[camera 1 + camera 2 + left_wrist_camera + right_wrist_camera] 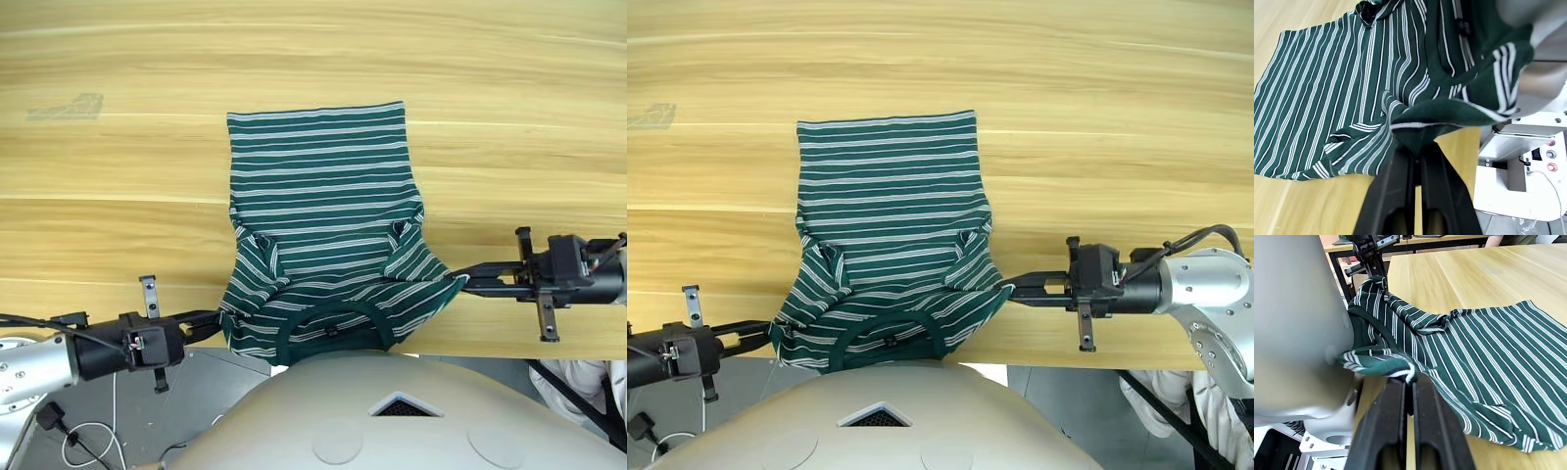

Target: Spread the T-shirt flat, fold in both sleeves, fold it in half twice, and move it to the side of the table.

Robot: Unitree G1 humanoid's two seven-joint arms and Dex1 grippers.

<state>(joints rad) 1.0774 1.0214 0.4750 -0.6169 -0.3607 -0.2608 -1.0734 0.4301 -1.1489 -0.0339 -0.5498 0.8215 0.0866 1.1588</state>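
- While the T-shirt [323, 206] lies on the wooden surface [509, 117], its collar end sits at the near edge.
- Left hand [216, 319] and right hand [460, 281] are each pinched tight on a shoulder corner.
- It looks soft and light — floppy, so hold the corners and pull gently.

I see pale wood tabletop [509, 78] w/ plank seams, grey floor [211, 387] below near edge, white cabinet [1513, 186] w/ buttons.

- The T-shirt [318, 196] collar's near edge is out of sight, bottom centre.
- On the left tool [1415, 147], tips buried in cloth, base cut off at bottom.
- Over on the right tool [1409, 380], same story.
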